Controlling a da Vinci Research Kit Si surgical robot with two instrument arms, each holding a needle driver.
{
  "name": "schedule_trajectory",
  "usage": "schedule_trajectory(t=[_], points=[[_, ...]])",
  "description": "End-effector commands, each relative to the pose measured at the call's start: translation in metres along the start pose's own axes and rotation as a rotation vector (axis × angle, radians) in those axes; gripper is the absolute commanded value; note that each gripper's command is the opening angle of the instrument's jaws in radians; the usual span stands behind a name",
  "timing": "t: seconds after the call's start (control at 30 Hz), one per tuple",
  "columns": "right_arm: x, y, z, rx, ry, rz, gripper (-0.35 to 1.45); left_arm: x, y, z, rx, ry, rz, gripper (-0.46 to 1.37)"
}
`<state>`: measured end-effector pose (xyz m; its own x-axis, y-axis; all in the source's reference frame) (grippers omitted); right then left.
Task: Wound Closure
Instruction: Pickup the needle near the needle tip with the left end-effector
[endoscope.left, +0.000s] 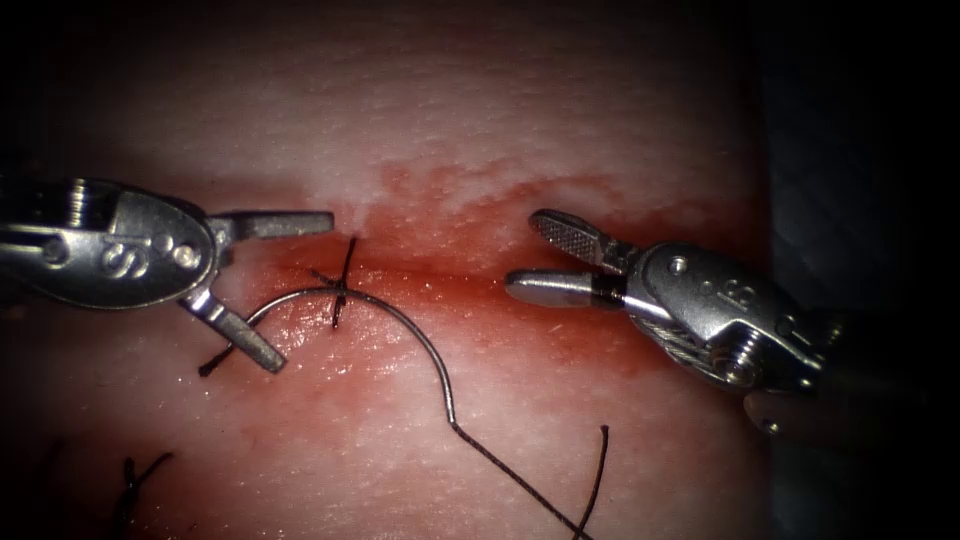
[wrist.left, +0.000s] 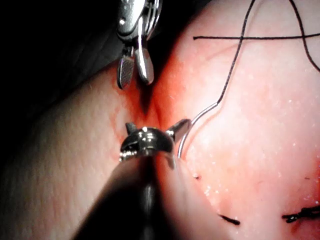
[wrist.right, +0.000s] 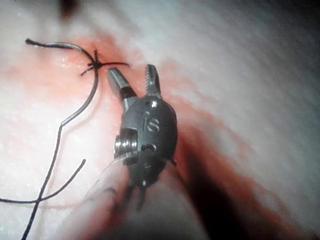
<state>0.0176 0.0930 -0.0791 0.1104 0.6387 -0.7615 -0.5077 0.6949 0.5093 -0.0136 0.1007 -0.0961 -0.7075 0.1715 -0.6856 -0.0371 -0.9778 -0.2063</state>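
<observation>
Endoscope view, both hands open & empty, L hand (endoscope.left: 268, 290), R hand (endoscope.left: 540, 258), needle (endoscope.left: 400, 325) lying on tissue (endoscope.left: 480, 120).

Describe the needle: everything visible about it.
The needle is a thin, curved, silver-grey wire lying flat on the tissue, held by neither tool. Its arc runs from beside the left tool's lower open jaw, under a dark knot at the cut, then bends down to its tail, where the black thread joins. Whether its tip is in the tissue cannot be told.

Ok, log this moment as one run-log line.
left tool: open, holds nothing | right tool: open, holds nothing | needle: lies free on tissue, crossing the knot | thread: trails from needle
</observation>
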Motion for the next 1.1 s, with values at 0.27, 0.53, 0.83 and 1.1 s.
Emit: schedule_trajectory(t=[0.27, 0.53, 0.83, 1.1], points=[[0.0000, 0.0000, 0.0001, 0.001, -0.001, 0.000, 0.54, -0.0016, -0.0002, 0.0006, 0.094, -0.130, -0.147, 0.60], [0.0002, 0.0002, 0.0002, 0.001, -0.011, 0.001, 0.53, -0.0037, 0.0003, 0.0026, 0.156, -0.215, -0.260, 0.52], [0.0003, 0.0002, 0.0004, -0.001, -0.024, 0.001, 0.53, -0.0068, 0.0016, 0.0061, 0.148, -0.352, -0.389, 0.48], [0.0003, 0.0001, 0.0004, -0.001, -0.026, 0.001, 0.53, -0.0094, 0.0022, 0.0086, 0.115, -0.419, -0.437, 0.47]])
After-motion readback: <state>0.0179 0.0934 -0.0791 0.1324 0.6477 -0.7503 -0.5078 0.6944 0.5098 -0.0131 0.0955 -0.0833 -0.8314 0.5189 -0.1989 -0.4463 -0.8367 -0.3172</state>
